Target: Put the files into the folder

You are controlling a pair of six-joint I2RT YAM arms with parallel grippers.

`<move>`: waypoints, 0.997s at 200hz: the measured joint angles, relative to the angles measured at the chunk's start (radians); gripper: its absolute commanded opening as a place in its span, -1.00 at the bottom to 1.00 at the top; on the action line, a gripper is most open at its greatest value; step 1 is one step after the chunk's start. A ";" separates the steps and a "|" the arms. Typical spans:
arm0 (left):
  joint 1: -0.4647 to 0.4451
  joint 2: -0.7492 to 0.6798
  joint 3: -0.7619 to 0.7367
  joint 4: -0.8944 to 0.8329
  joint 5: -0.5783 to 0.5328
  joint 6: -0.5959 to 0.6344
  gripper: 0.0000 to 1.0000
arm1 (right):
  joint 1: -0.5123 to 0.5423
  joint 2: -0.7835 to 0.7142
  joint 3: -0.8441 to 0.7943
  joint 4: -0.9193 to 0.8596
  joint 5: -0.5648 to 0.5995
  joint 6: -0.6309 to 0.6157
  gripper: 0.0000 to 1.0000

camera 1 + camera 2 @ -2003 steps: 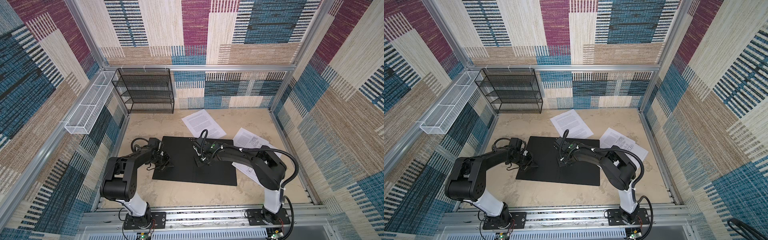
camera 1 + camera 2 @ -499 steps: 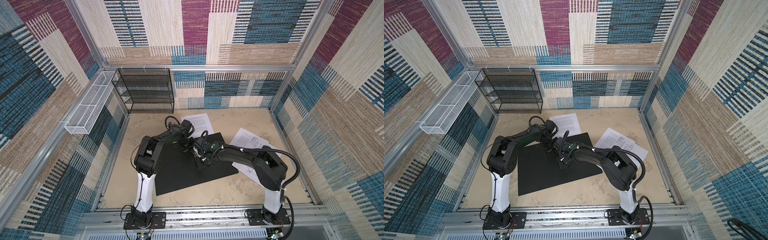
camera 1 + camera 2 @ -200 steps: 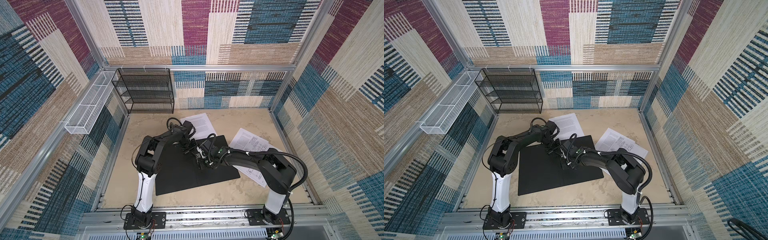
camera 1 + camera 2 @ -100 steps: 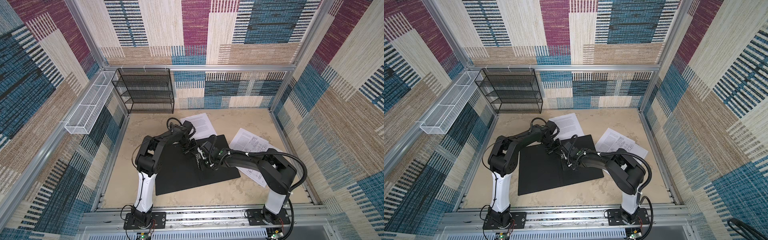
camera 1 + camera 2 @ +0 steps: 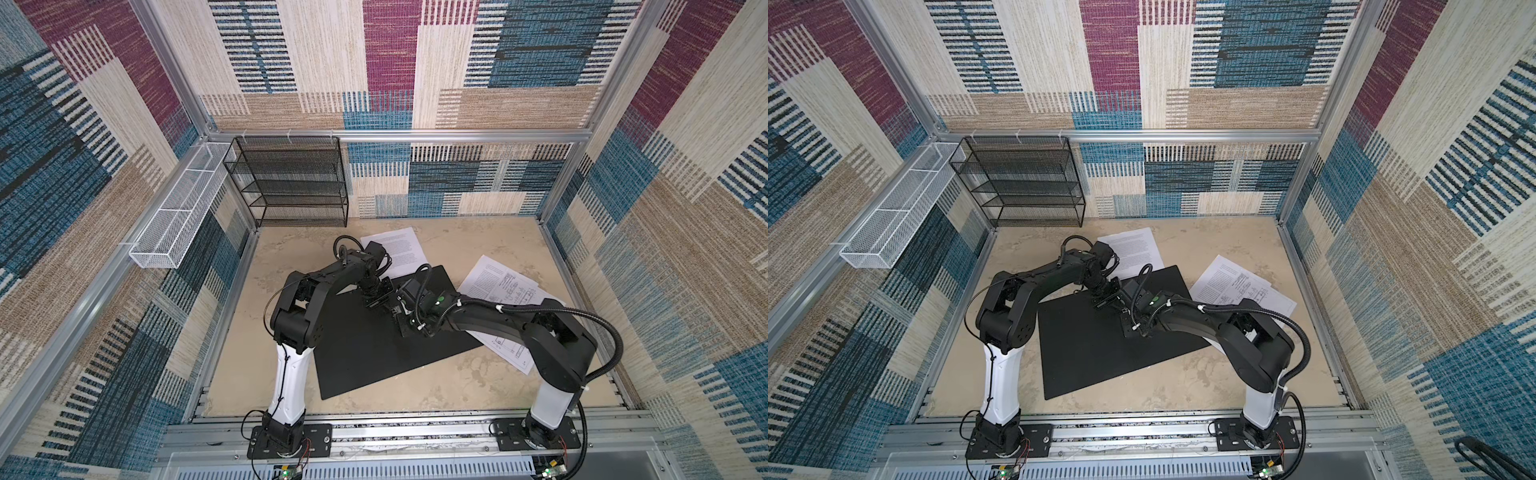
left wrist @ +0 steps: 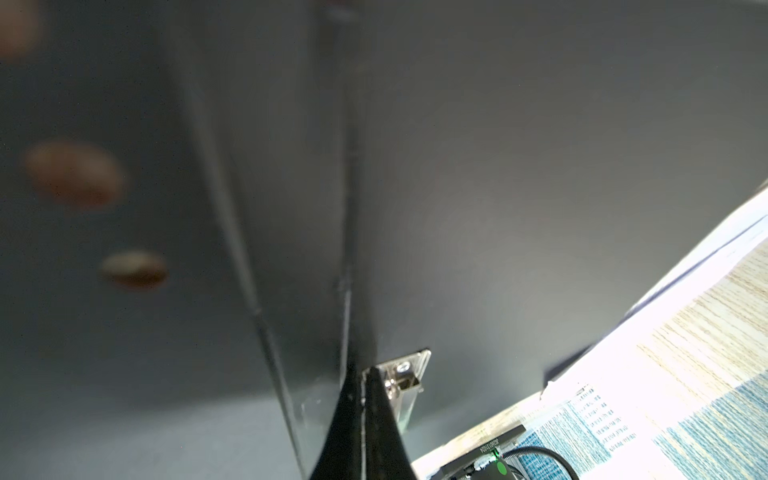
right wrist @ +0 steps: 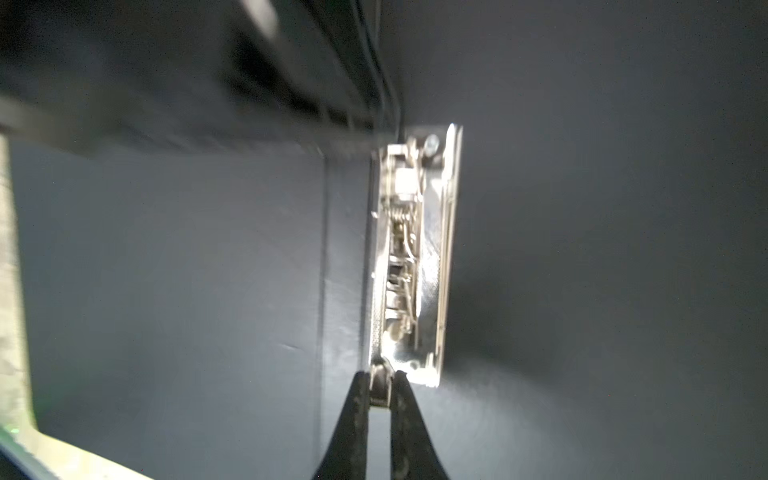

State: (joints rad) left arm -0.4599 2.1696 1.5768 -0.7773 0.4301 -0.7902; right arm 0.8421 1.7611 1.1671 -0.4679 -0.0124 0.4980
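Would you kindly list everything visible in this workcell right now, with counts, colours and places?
folder: one, black inside, lying open mid-table
metal spine clip: one, silver, on the folder's spine
text sheet: one, white, behind the folder
drawing sheets: at least two, white, overlapping, right of the folder, partly under the right arm
mesh rack: one, black, back left against the wall
wire basket: one, white, on the left wall rail
table: one, beige
arms: two, black with white lower links; left arm and right arm meet over the folder
left end effector: black, shut, at the spine beside the clip
right end effector: black, shut on the clip's end
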 measured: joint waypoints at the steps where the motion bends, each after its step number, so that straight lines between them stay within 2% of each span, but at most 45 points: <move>1: 0.000 0.000 0.000 0.000 0.000 0.000 -1.00 | 0.000 -0.002 0.001 0.000 0.002 0.000 -0.71; 60: 0.008 0.014 0.065 -0.052 0.041 0.009 -0.98 | 0.000 -0.078 0.061 0.018 -0.047 -0.001 -0.44; 86: 0.032 -0.004 0.112 -0.068 0.064 0.008 -0.91 | -0.002 -0.147 0.047 0.022 -0.029 0.002 -0.42; 125: 0.091 -0.092 0.158 -0.055 0.133 0.000 -0.86 | -0.001 -0.220 -0.076 0.031 -0.032 0.017 -0.77; 140: 0.096 -0.143 0.110 -0.041 0.157 0.000 -0.86 | -0.001 -0.237 -0.139 0.030 -0.050 0.021 -0.88; 169: 0.095 -0.256 -0.074 -0.032 0.169 0.014 -0.71 | -0.001 -0.262 -0.212 0.048 -0.090 0.024 -0.89; 199: 0.096 -0.351 -0.244 -0.026 0.141 0.048 -0.58 | -0.001 -0.219 -0.208 0.089 -0.129 0.022 -0.90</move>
State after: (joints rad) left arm -0.3641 1.8183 1.3327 -0.8032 0.5709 -0.7418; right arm 0.8413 1.5421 0.9588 -0.3790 -0.1410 0.5198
